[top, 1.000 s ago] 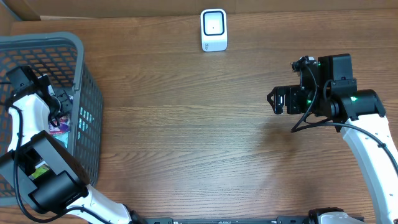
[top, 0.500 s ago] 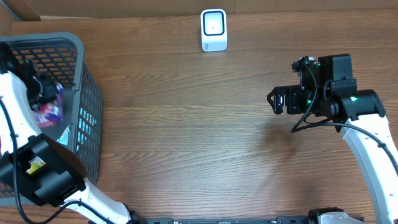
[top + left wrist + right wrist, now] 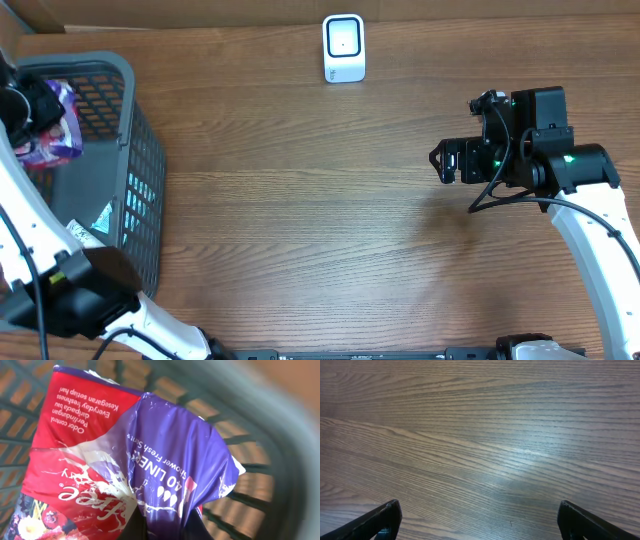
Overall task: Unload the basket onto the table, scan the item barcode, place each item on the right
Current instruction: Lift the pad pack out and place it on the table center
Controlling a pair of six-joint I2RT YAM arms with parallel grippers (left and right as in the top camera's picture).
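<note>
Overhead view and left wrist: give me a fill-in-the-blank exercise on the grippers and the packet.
The left gripper is ___ on the purple and red packet.
The right gripper stands ___, holding nothing, over the wooden table.
The packet hangs over the ___-coloured basket.
The white scanner sits nearer the ___ gripper.
Missing words: shut; open; grey; right.

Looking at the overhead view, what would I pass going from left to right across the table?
Grey basket → white scanner → right arm's fingers. The purple packet hangs over the basket, so it is left out of the order.
</note>
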